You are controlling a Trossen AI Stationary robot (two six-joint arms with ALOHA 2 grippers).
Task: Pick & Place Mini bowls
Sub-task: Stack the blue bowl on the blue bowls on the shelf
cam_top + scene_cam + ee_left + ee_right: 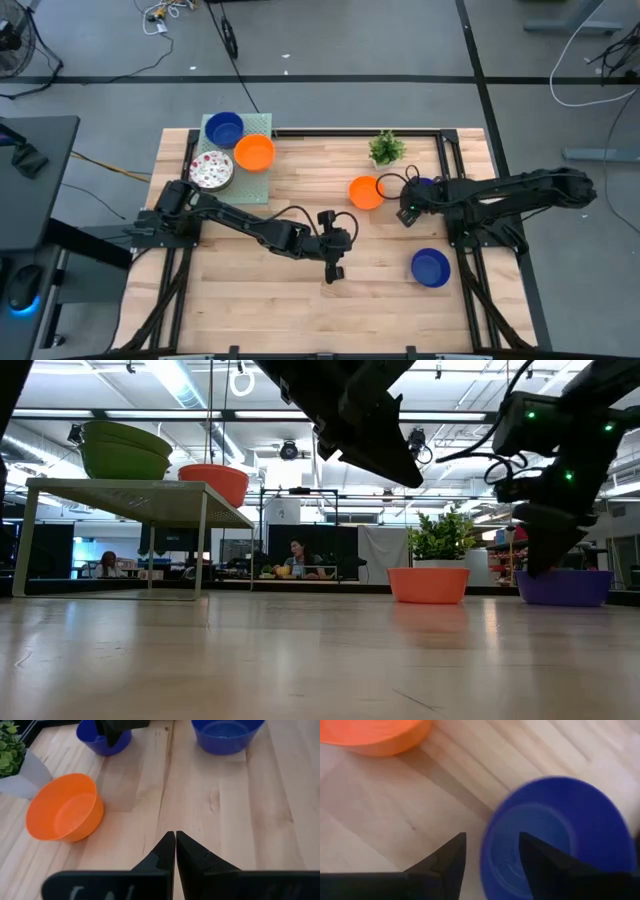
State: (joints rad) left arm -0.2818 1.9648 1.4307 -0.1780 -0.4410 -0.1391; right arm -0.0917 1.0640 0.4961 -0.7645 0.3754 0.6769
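Right gripper (490, 855), jaws parted astride blue bowl (560, 840) rim; left gripper (175, 850) clenched empty, centre frame.
Risk: thin rim grip, bowl tipping or nudging orange bowl (365, 192).

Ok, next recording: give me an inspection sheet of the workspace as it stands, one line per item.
Surface: wooden table, light planks, bare in the middle.
Job's things: blue bowl, orange bowl and speckled bowl grouped at the green mat; second orange bowl near the centre; blue bowl nearer the front; another blue bowl under the right gripper.
Clutter: small potted plant at the back edge.
Grippers: left gripper shut, empty, above bare wood; right gripper open, one finger inside that blue bowl's rim, one outside.
Cables: black arm leads over the table; loose cables on the floor behind.
Surroundings: seated people far behind in the low view.
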